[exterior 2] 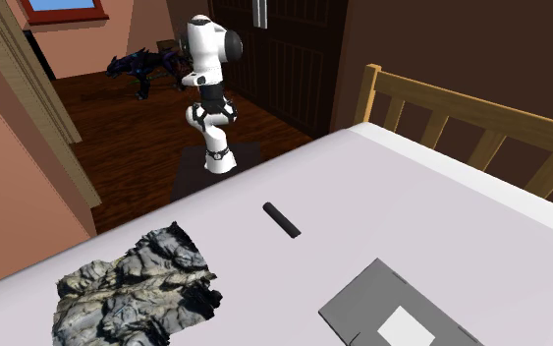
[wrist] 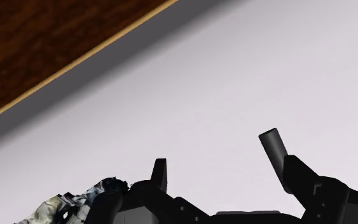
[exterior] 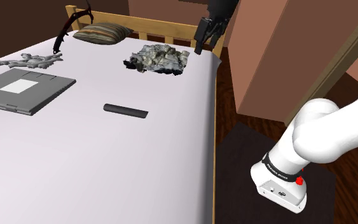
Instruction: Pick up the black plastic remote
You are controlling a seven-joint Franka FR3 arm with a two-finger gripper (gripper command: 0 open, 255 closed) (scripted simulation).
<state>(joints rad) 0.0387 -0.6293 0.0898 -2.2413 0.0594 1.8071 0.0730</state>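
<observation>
Hanging above the headboard corner of the bed (exterior: 171,153), my claw (exterior: 206,43) has its fingers apart, gripping nothing. Black remote (exterior: 125,111): flat on the pale sheet, well apart from me, down and toward the shoulder view's left, beyond the crumpled grey lump (exterior: 158,59). Long axis: nearly across that view, so I judge my fingers must straddle its narrow width.

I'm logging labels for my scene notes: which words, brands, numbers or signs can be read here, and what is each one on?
Nothing here can be read as text.
White marks on the black band around the arm, near its stand: too small to read.
The remote: no markings visible.
The laptop: no letters or logo visible.
</observation>
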